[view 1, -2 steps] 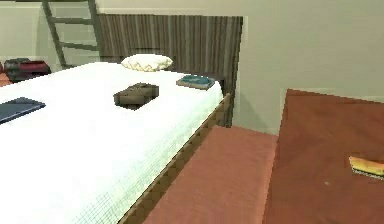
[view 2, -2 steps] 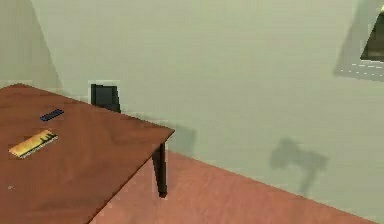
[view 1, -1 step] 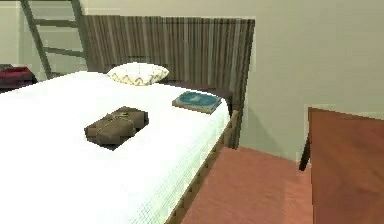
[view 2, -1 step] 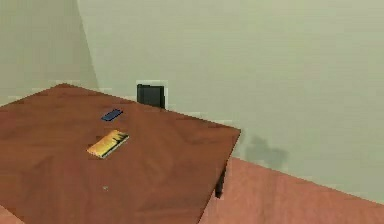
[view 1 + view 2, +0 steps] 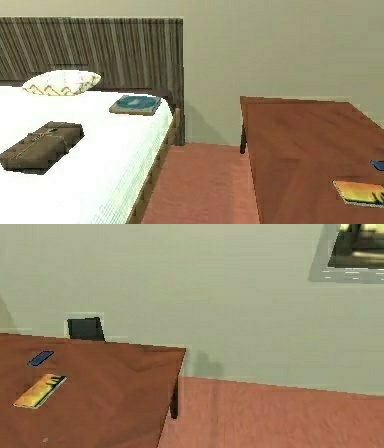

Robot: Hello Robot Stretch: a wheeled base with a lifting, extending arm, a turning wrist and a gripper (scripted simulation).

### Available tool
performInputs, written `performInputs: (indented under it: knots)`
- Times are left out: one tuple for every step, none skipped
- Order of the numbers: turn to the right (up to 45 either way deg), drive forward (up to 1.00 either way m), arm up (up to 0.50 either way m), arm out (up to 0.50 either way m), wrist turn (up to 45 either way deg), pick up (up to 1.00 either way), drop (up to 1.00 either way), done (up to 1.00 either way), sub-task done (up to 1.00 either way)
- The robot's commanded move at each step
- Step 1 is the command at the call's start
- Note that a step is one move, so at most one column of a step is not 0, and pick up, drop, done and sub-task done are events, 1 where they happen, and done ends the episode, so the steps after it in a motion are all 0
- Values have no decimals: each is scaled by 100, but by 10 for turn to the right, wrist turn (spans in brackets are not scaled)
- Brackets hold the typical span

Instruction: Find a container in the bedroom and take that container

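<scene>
While a brown bundle is being borne by the bed, a yellow book is being carried by the table.

Forward, side views; shared table

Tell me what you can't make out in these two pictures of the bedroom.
Small blue thing on reddish-brown wooden table: cut by forward view's right edge.
Dark chair: arm side view, table hides its lower part.
Grey-framed picture: cut by arm side view's corner.
</scene>
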Motion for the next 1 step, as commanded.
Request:
performInputs:
  knots:
    - [0, 5, 0, 0, 0, 0, 0, 0, 0]
